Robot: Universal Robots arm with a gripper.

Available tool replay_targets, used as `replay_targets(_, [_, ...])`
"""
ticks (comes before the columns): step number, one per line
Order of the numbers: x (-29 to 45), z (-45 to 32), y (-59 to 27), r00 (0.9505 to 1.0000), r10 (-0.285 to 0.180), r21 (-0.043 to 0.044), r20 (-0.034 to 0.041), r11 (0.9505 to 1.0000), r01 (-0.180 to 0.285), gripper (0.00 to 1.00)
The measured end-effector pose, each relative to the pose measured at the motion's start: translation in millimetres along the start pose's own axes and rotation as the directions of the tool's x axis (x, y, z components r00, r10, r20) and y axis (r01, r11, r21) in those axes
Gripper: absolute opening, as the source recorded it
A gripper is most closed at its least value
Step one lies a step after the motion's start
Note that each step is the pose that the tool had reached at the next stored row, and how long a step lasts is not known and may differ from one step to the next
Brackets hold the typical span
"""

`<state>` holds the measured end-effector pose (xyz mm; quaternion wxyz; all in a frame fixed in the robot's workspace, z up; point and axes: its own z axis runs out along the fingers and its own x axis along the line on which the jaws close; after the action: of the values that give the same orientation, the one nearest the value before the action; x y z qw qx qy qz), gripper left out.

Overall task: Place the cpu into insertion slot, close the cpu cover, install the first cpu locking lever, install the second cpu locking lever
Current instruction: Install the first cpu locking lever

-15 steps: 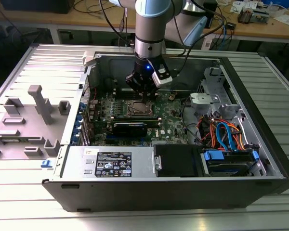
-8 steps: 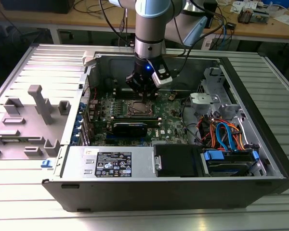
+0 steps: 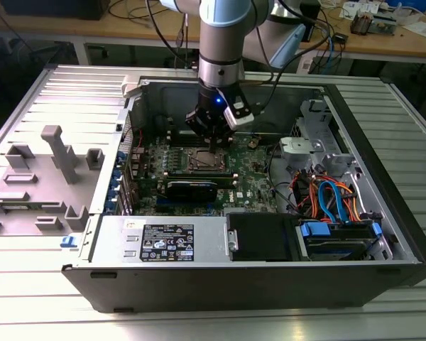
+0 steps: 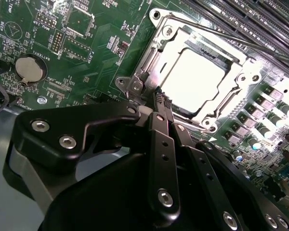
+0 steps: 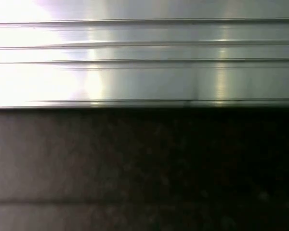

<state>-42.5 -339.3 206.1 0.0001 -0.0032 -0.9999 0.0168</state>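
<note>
In the insertion slot (image 4: 197,79) I see the cpu (image 4: 195,77) seated, bright under glare, with the cpu cover (image 4: 154,72) lying down around it. My pincer (image 4: 160,103), fingers drawn nearly together and holding nothing, touches the frame's edge at its 7 o'clock corner, so I judge the levers remain. Memory slots (image 4: 250,24) crowd 1 o'clock.
</note>
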Motion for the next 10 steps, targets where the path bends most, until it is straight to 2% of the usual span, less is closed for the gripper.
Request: replay_targets(10, [0.0, 3.9, 0.2, 1.0000, 0.000, 0.0063, -0.0002, 1.0000, 0.000, 0.11])
